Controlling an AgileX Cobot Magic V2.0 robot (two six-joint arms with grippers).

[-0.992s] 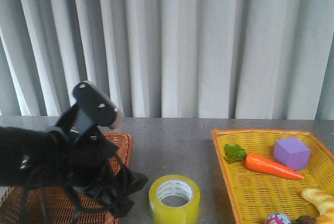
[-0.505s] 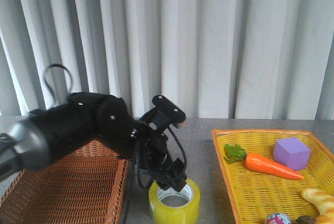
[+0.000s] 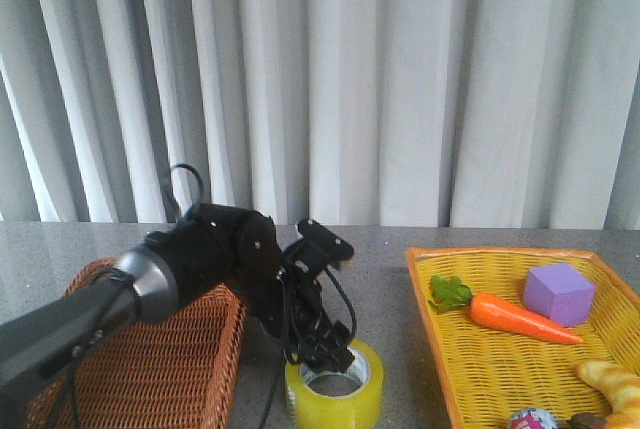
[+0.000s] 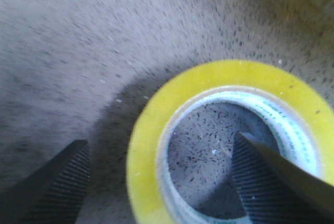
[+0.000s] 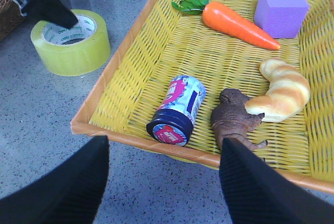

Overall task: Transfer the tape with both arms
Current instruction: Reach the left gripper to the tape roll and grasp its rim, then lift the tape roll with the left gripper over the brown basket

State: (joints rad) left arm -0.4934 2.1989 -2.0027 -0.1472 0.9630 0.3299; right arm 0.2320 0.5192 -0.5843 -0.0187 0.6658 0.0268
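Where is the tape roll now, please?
In the front view the tape lies on the grey table between the brown basket and yellow tray, under the left gripper.

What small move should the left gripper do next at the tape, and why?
Probably close the left gripper. It is open, one finger inside the core of the tape and the other outside, so the roll's wall is between them and could be pinched.
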